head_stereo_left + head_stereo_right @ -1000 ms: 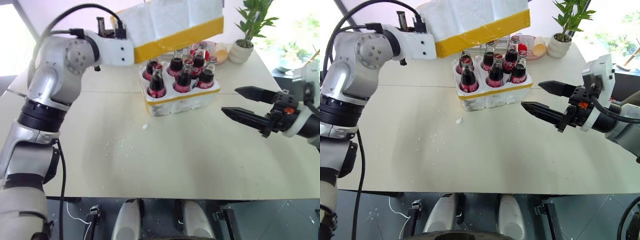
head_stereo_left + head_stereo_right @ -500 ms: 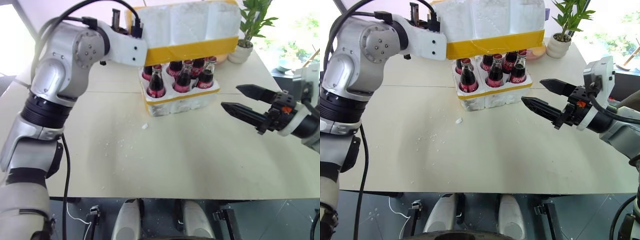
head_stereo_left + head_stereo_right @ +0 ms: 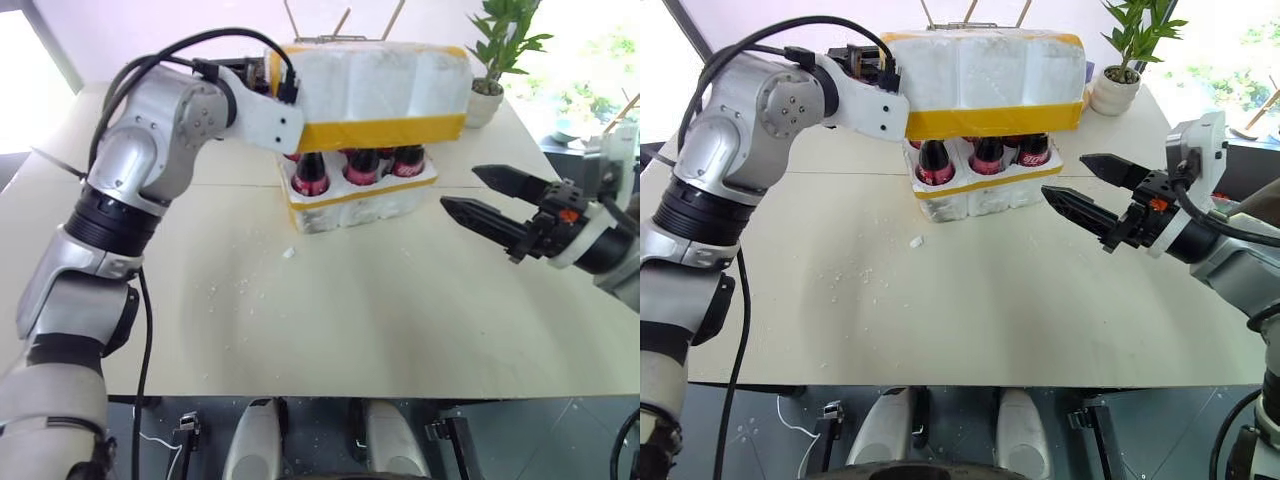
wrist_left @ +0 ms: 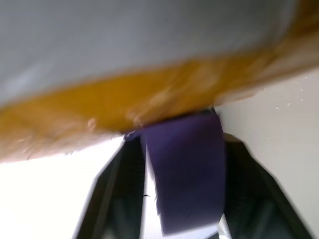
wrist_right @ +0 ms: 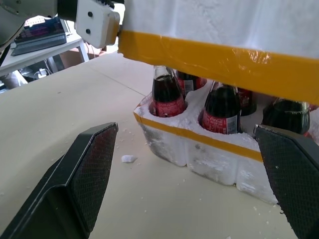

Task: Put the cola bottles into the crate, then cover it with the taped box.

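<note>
The taped box [image 3: 380, 78], white styrofoam with a yellow band along its lower edge, hangs level over the crate [image 3: 352, 205] and hides the bottles' necks and caps. A gap remains between box and crate, where the red labels of three front cola bottles [image 3: 311, 180] show. My left gripper [image 3: 262, 78] is at the box's left end, with its wrist camera pressed close to the yellow band [image 4: 124, 99]. My right gripper [image 3: 458, 187] stands open to the right of the crate, a short way off, nothing in it.
White styrofoam crumbs [image 3: 289, 253] lie on the beige table [image 3: 350, 320] in front of the crate. A potted plant [image 3: 488, 95] stands at the back right. Wooden sticks [image 3: 340, 20] rise behind the box.
The box, tilted and high a second ago, has come down and levelled over the bottles, covering their caps. The left arm moved right and down with it. The right gripper stayed put.
</note>
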